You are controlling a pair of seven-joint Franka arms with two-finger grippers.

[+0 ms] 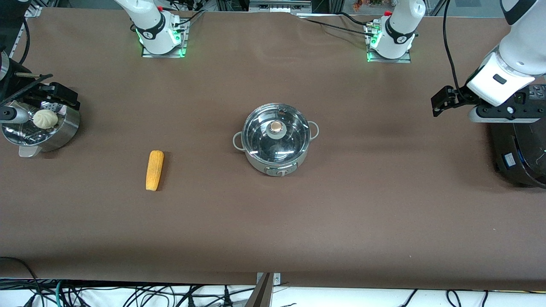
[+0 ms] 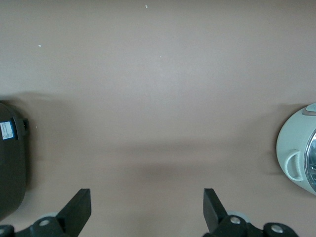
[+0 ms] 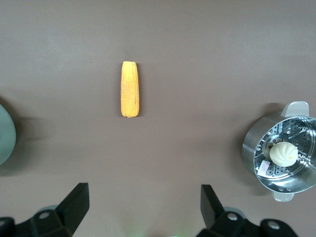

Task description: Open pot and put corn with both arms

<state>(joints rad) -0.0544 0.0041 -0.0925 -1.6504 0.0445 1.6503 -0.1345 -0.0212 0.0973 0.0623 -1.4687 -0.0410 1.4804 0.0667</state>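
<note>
The steel pot (image 1: 276, 147) stands mid-table with its glass lid (image 1: 276, 138) on, the brass knob (image 1: 276, 126) on top. The corn (image 1: 154, 169) lies flat on the table, toward the right arm's end and a little nearer the front camera than the pot. My right gripper (image 1: 70, 98) hangs open and empty up in the air over the steamer basket; its wrist view shows the open gripper (image 3: 144, 205), the corn (image 3: 130, 89) and the pot's edge (image 3: 5, 133). My left gripper (image 1: 437, 102) hangs open and empty beside the black cooker; its wrist view shows the open gripper (image 2: 147, 207) and the pot (image 2: 298, 155).
A perforated steel steamer basket (image 1: 64, 132) with a pale bun (image 1: 45, 118) stands at the right arm's end, also in the right wrist view (image 3: 256, 148). A large black cooker (image 1: 520, 149) stands at the left arm's end, also in the left wrist view (image 2: 12, 163). Brown table between them.
</note>
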